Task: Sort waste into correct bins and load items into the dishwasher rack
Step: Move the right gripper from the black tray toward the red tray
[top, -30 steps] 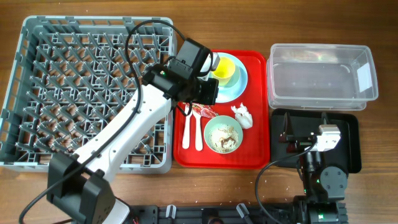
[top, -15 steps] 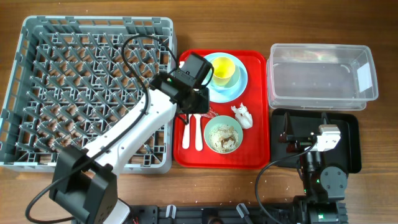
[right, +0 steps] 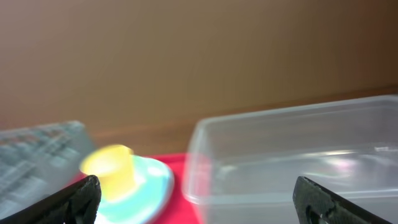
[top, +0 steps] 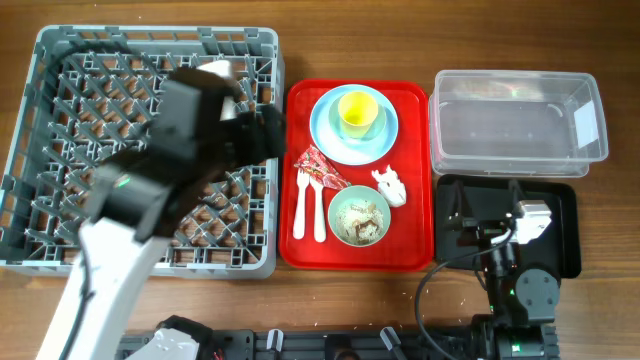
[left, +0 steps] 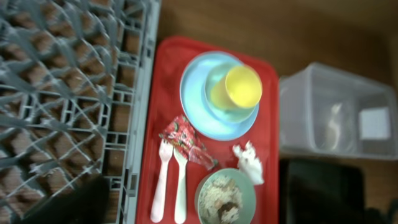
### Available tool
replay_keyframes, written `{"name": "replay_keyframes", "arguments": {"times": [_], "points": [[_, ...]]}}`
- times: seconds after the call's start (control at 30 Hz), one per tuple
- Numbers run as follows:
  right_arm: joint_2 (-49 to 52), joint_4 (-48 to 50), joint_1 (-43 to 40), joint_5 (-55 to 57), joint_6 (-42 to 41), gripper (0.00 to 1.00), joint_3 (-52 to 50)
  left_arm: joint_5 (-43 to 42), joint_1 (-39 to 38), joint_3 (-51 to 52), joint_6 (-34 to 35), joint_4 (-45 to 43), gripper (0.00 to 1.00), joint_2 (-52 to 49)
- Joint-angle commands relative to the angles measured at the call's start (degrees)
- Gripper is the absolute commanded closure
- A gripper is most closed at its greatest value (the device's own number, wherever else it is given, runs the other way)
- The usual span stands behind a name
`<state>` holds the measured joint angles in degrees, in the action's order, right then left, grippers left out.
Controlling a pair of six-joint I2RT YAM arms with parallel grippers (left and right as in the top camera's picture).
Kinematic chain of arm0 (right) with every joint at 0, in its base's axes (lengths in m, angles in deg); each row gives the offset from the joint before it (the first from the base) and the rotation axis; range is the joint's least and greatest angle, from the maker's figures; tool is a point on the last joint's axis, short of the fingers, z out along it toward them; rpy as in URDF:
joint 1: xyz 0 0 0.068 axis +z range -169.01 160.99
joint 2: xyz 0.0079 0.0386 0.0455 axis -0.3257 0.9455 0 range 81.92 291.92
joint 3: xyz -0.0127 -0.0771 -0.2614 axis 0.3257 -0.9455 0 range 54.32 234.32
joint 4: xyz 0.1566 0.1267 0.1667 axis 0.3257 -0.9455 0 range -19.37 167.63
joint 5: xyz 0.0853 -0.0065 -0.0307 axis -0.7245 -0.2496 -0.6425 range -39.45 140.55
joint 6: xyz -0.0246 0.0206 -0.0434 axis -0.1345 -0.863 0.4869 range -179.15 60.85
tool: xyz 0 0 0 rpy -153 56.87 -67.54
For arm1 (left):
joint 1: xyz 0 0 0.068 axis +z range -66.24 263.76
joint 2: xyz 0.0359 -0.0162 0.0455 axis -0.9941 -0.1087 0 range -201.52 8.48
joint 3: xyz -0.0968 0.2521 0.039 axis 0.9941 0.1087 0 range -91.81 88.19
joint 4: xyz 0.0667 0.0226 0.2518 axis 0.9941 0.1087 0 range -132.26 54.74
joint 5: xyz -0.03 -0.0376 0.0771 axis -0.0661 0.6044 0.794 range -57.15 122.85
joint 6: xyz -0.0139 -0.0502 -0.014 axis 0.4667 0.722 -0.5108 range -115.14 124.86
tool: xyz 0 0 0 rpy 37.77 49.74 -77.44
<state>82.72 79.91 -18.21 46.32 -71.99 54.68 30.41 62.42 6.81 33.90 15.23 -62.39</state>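
On the red tray (top: 415,250), a yellow cup (top: 359,112) stands in a pale bowl (left: 219,104) on the blue plate (top: 325,130). Below them lie the red-and-white wrapper (top: 322,170), the tissue (top: 390,185), a white fork (top: 299,208) and spoon (top: 320,210), and a mint bowl (top: 360,217) with rice and food chunks. My left gripper (top: 258,135) hovers blurred, high over the grey rack (top: 60,150), open and empty. My right gripper (right: 199,202) is open above the black tray (top: 562,215), facing the clear tub (top: 517,120).
The rack fills the left half of the table, its right wall close to the red tray's left edge. The clear tub stands directly behind the black tray at the right. Bare wood runs along the front edge.
My left arm lifted from the wrapper on the red tray and swung left over the rack while its jaws opened. The wrapper stays on the tray. The right arm is starting to move.
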Motion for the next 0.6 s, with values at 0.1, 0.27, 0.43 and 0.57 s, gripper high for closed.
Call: {"name": "replay_keyframes", "arguments": {"times": [0.1,0.27,0.43,0.57], "points": [[6.56,-14.86,-0.28,-14.4,-9.62,0.0,20.26,0.61,6.14,0.0,-0.26,1.55,0.0,4.44],[36.94,-53.62,-0.28,-24.87,-2.14,0.0,56.13,0.61,6.14,0.0,-0.26,1.53,0.0,4.35],[57.99,-59.74,0.22,-38.82,-14.34,0.69,62.16,0.61,6.14,0.0,-0.26,1.53,0.0,4.35],[65.37,-67.45,7.37,-15.37,-23.61,0.96,61.27,0.61,6.14,0.0,-0.26,1.55,0.0,4.35]]}}
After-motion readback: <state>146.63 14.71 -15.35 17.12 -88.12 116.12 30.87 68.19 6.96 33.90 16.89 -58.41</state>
